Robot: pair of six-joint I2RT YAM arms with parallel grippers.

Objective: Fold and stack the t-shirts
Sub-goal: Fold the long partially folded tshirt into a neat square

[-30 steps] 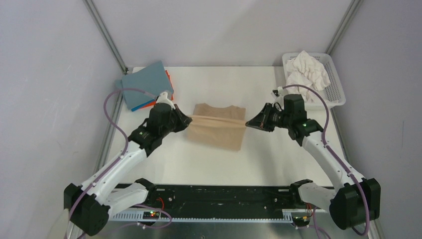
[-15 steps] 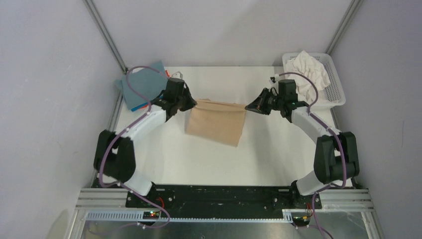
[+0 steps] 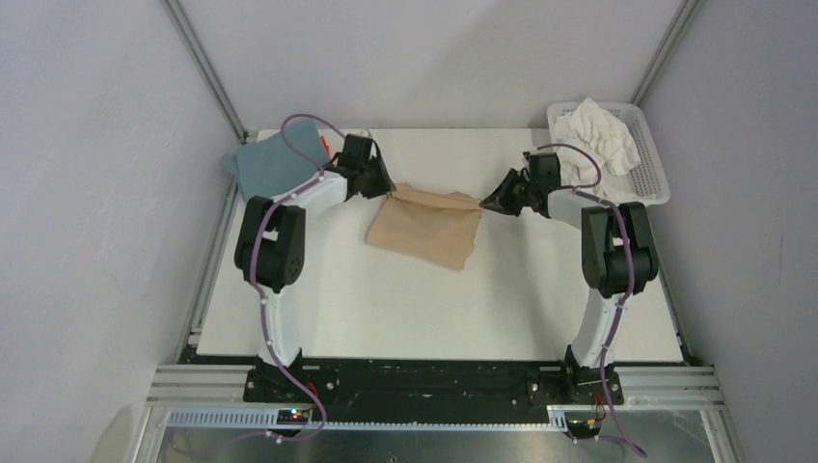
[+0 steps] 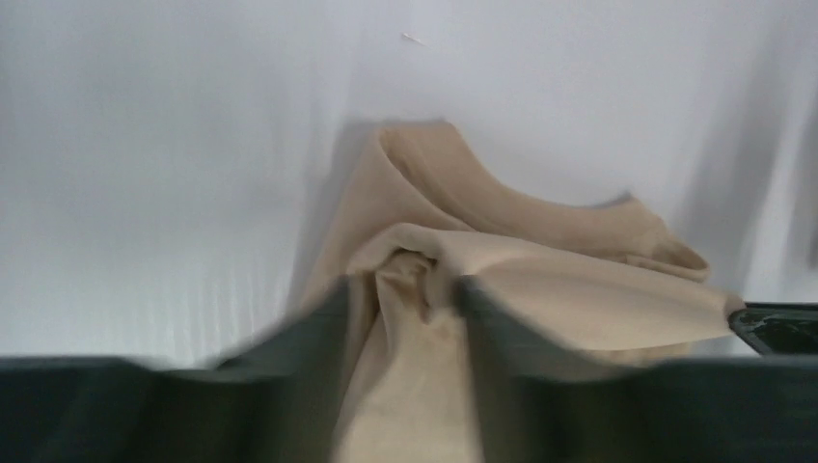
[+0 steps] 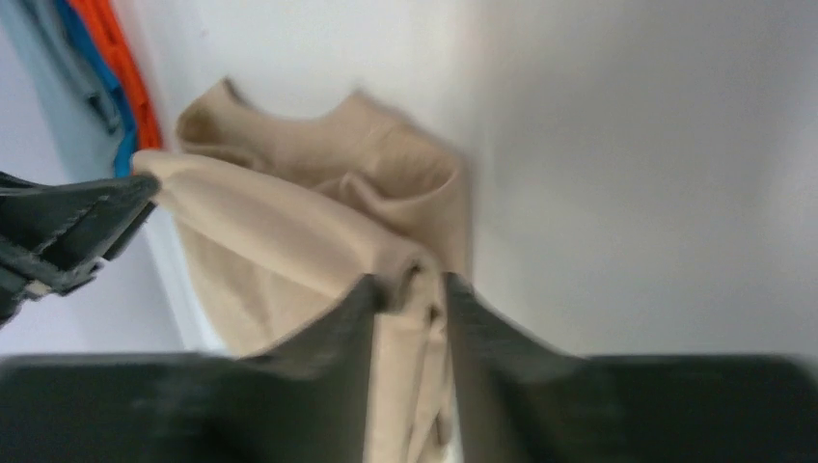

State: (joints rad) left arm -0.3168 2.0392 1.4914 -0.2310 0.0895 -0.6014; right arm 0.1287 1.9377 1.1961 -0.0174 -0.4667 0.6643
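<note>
From above, the tan t-shirt (image 3: pixel 424 231) lies on the worktop (image 3: pixel 405 309) towards the far middle. Its far edge is stretched between the two arms. The left jaws are opening at the far-left corner and the right jaws at the far-right corner. The folded stack (image 3: pixel 275 164), grey-blue on top, sits at the far left, just beside the left arm (image 3: pixel 318 193). The white basket (image 3: pixel 656 188), holding a crumpled white t-shirt (image 3: pixel 598 135), stands at the far right. If one arm travels faster than the other, the edge will likely skew and the fold will land crooked. The left arm is also close enough to the stack to nudge it out of square.

In the left wrist view, the jaws are opening around a small bunched wad of tan cloth. More layers sag loose below it. A harder pull could drag the wad along. Or the jaws may carry only some of the layers, and the fold would then open.

In the right wrist view, the jaws are likewise opening around a thin pleat at the corner. The edge runs taut towards the left jaws, with the stack's orange and blue edges (image 5: pixel 111 58) beyond. Too much tension between the arms is the main threat. If one corner lets go first, the shirt would probably drop in a heap.
</note>
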